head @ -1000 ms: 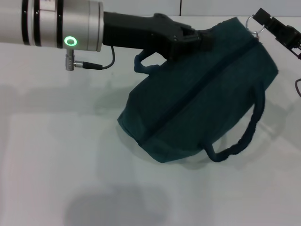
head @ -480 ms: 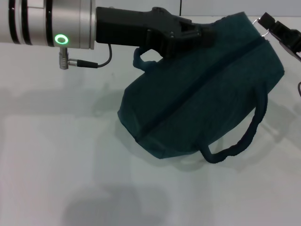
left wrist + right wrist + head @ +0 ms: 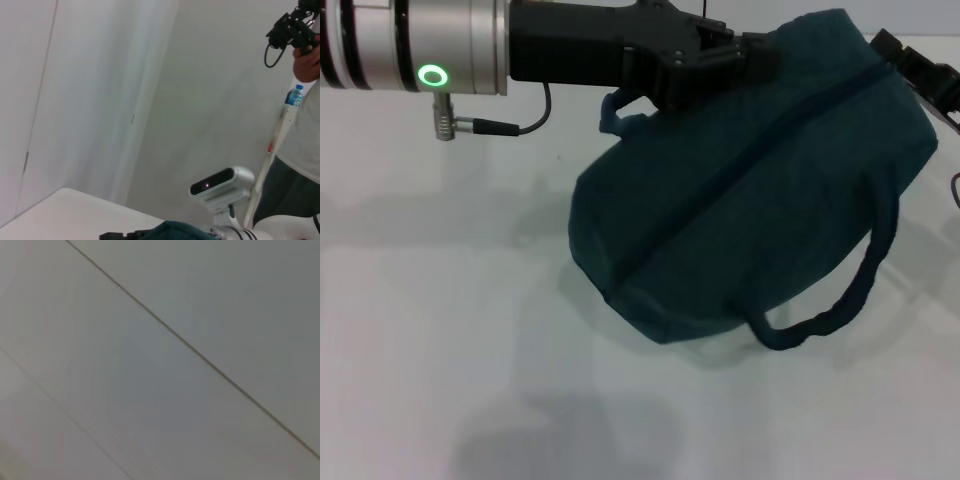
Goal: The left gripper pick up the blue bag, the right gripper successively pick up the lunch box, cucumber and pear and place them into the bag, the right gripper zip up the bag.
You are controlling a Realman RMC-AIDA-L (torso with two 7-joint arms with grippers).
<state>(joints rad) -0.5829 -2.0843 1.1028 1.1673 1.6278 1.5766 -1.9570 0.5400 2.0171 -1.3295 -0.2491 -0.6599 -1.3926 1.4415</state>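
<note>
Left gripper point(image 3: 760, 58): jaws clamped on the blue bag's far upper edge, at the end of a silver-white arm reaching in level from the left with its green light ring point(image 3: 432, 76) lit.
Blue bag point(image 3: 750, 190): hanging tilted from the left jaws, high end at the jaws, low corner resting on or just above the white surface point(image 3: 440, 330); zip line running diagonally down from between the two sets of jaws, looking shut along the whole visible length.
Handles: one loop point(image 3: 620, 108) just below the left jaws, the other point(image 3: 850, 290) drooping off the near side, well below the right jaws.
Right gripper point(image 3: 920, 72): at the bag's top right corner, right at the zip's end; nearly closed, most likely gripping something.
Change over the last second: left arm drawn back leftward and slightly up, bag raised and swung with it; ring pull, earlier plain beside the right jaws, now hidden behind the fabric.
Meaning for the task: zip apparently run home, so probably the closing moments of the last step; release and withdrawal likely all that remains.
Lunch box, cucumber, pear: none visible; presumably inside the shut bag.
Left wrist view: a strip of bag fabric point(image 3: 175, 231) at the lower edge, a person point(image 3: 300, 140) standing beyond.
Right wrist view: blank wall only.
</note>
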